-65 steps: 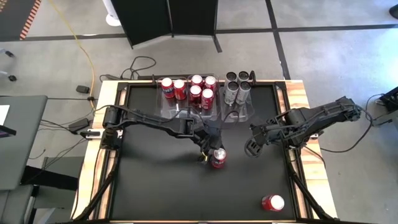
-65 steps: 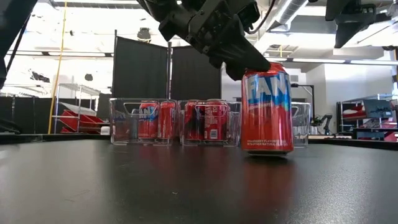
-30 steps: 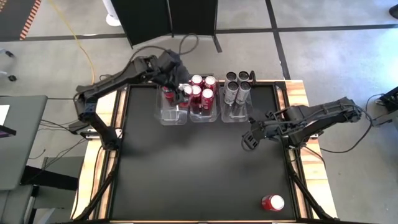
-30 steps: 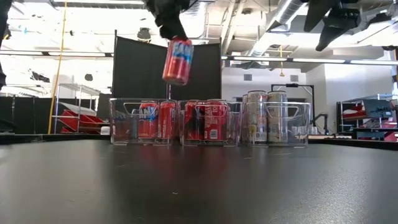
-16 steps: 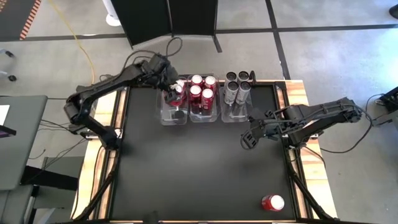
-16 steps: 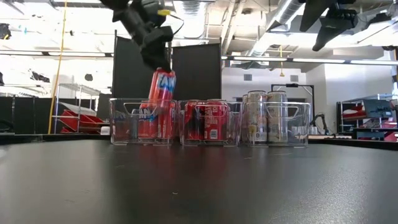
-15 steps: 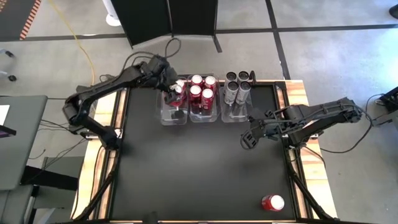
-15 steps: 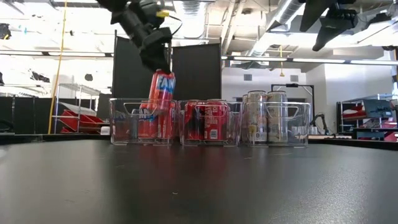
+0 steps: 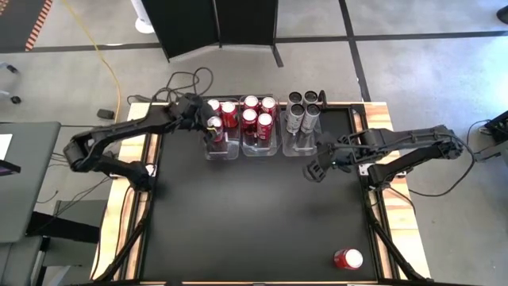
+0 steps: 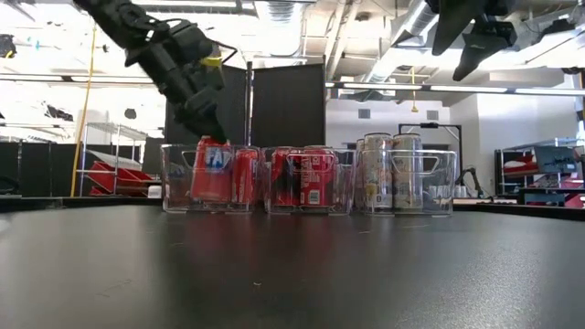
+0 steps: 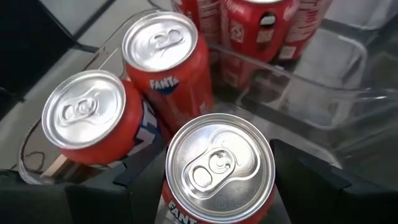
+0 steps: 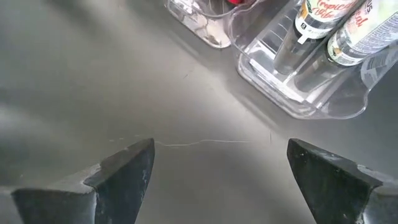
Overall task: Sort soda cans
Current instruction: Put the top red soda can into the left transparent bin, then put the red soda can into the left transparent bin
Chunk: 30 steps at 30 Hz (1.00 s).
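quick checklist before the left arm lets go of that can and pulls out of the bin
1. Left gripper closed around the red can: ok, fingers flank it.
2. Can inside the left bin: ok.
3. Can seated on the bin floor: not yet, it seems; its top stands higher than its neighbours' in the low view.
4. Can upright: not yet, it leans in the gripper.
5. Space beside the two red cans already there: ok, close but apart.
6. Right gripper out of the way: ok, open, hovering over bare table near the silver cans' bin.
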### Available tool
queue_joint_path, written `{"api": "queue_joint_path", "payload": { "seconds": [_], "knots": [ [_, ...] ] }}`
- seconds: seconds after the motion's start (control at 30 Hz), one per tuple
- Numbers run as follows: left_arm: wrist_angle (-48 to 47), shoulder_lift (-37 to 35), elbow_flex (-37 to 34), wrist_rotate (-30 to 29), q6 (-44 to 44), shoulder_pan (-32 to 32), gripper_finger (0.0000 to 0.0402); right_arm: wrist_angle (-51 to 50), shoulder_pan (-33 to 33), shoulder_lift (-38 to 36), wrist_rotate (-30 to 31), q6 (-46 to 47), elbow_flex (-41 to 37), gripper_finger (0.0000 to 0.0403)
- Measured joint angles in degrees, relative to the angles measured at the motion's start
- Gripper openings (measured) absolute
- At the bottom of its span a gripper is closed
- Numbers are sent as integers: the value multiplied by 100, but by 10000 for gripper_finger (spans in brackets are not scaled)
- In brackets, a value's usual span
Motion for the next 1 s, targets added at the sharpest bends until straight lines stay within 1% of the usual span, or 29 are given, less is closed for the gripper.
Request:
{"api": "queue_joint_path", "payload": {
  "seconds": [0.17,0.3,0.53,0.77,0.87,1.0],
  "knots": [
    [475,3,-190,-113,-222,-2,256,179,-4,0,-117,-119,0,383],
    [421,8,-213,-297,-194,13,256,197,-33,0,-154,-116,0,383],
    [423,10,-213,-305,-161,99,261,177,-33,0,-156,79,0,383],
    [439,10,-213,-311,-291,101,303,138,106,0,-156,337,0,383],
    [360,-26,-213,-359,-301,101,323,-247,223,0,-201,709,0,383],
    [324,-203,-213,-469,-469,101,343,-786,503,0,-508,1253,0,383]
  ]
}}
